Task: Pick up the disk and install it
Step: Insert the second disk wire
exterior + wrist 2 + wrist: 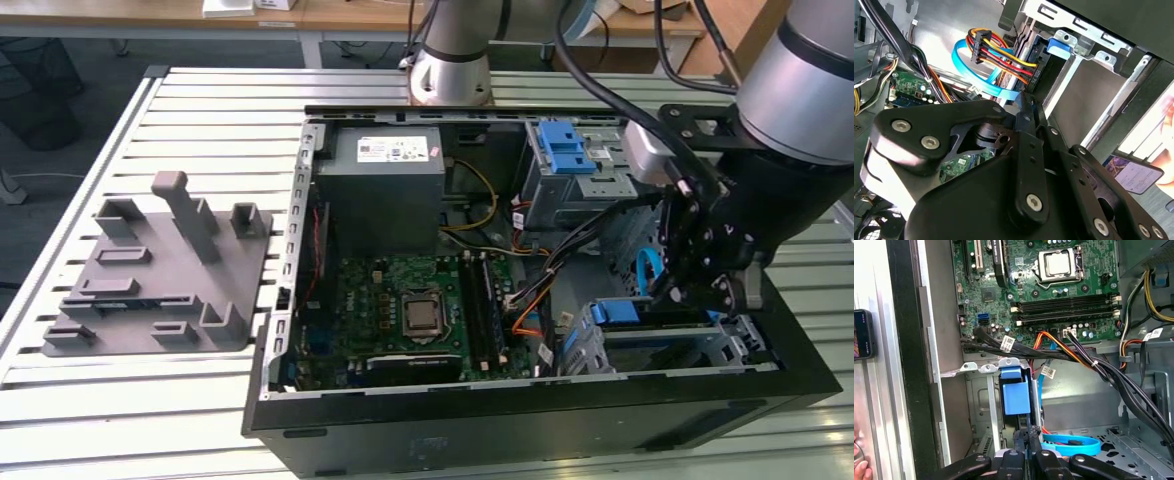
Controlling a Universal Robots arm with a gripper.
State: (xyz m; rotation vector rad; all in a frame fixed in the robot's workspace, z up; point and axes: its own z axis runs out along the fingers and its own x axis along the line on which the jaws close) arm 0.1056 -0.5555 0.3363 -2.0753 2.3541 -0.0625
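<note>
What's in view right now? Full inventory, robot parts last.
table: 1, pale slatted metal, under everything
computer case: 1, black, open, centre
fixture: 1, grey, exterior view's left of the case
power supply: 1, grey, inside the case
motherboard: 1, green, case floor
disk: 1, blue-framed, in the drive cage below the gripper
data cable: 1, light blue, beside the cage
power wires: 1 bundle, red, yellow, orange, black
arm: 1, silver, reaching into the case
gripper: 1, black, over the disk
</note>
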